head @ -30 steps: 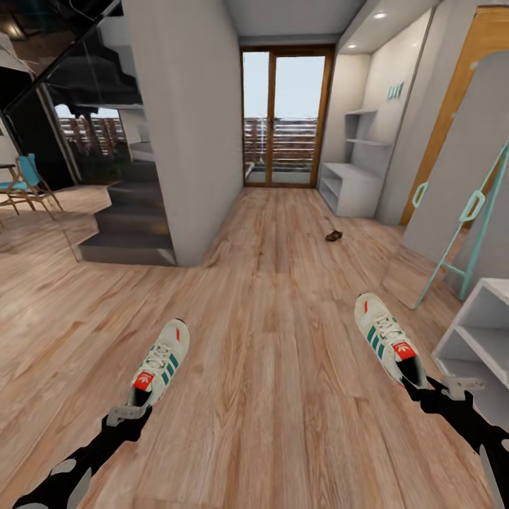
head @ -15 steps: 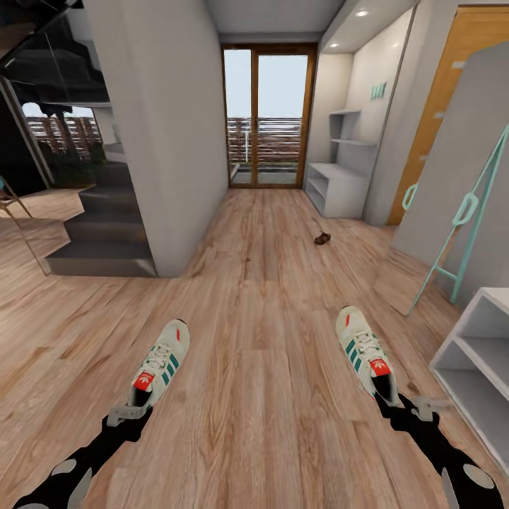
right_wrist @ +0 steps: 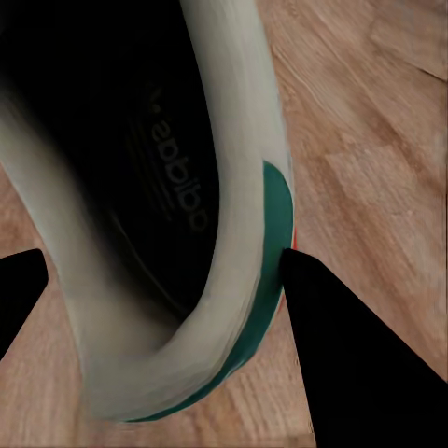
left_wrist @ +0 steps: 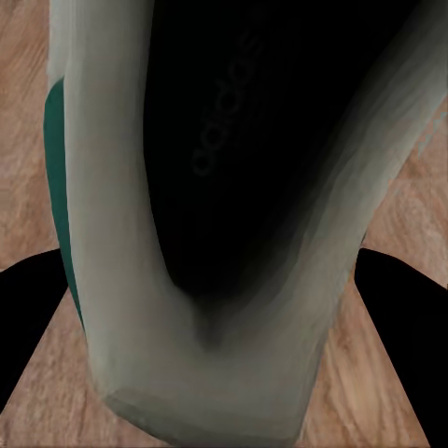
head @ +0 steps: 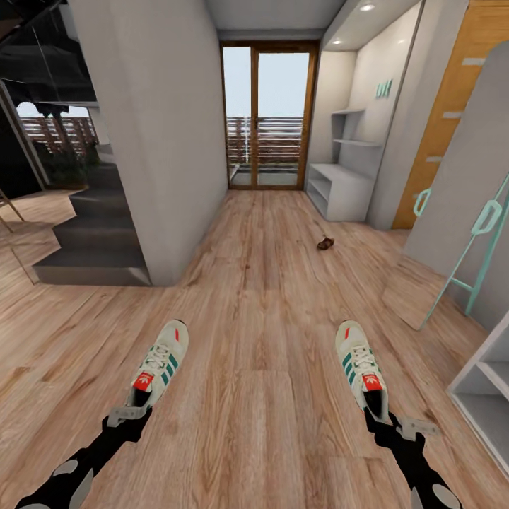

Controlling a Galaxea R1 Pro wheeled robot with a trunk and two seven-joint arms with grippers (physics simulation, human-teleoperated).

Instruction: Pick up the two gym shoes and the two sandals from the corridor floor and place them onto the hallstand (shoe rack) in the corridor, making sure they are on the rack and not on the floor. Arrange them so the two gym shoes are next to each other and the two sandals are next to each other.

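Observation:
I hold one cream-white gym shoe with green stripes in each hand, both above the wood-plank corridor floor [head: 261,339]. My left gripper [head: 133,408] is shut on the heel of the left gym shoe [head: 161,362]; the left wrist view looks into its dark opening [left_wrist: 233,168], with a black finger [left_wrist: 28,336] on each side. My right gripper [head: 385,418] is shut on the heel of the right gym shoe [head: 355,359], whose rim [right_wrist: 233,280] sits against a finger [right_wrist: 364,364]. One dark-brown sandal [head: 325,243] lies far ahead. The grey hallstand [head: 346,189] stands at the back right. The other sandal is out of view.
A plain low grey shelf bench [head: 488,392] is close on my right. A tall board with a teal frame [head: 463,212] leans on the right wall. A grey pillar [head: 155,141] and dark stairs [head: 92,240] are to the left, glass doors [head: 268,116] at the far end.
The camera has moved, and the whole view has shifted with it. My right gripper has drawn leftward and nearer with its shoe. The left gripper and shoe keep their place in the picture.

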